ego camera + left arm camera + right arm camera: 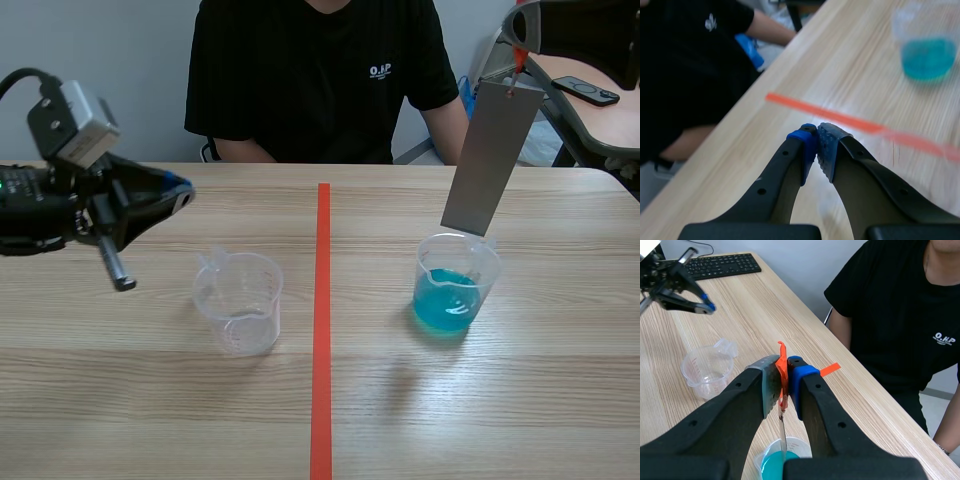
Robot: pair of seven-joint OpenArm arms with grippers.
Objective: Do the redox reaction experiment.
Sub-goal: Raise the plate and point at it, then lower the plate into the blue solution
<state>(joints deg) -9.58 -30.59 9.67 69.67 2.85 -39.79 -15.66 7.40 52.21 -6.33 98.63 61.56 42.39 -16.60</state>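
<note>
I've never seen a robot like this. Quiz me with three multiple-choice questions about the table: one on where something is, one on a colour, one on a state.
1. Where does the grey metal strip hang?
A. over the filled cup
B. flat on the table
C. in the person's lap

2. What colour is the liquid?
A. red
B. blue
C. yellow

3. How is the left hand?
A. wide open
B. shut on nothing
C. shut on a spoon

Answers:
1 A, the right hand holds it by its orange tag above that cup.
2 B, the liquid is plainly blue.
3 B, its pads meet with nothing between.
</note>
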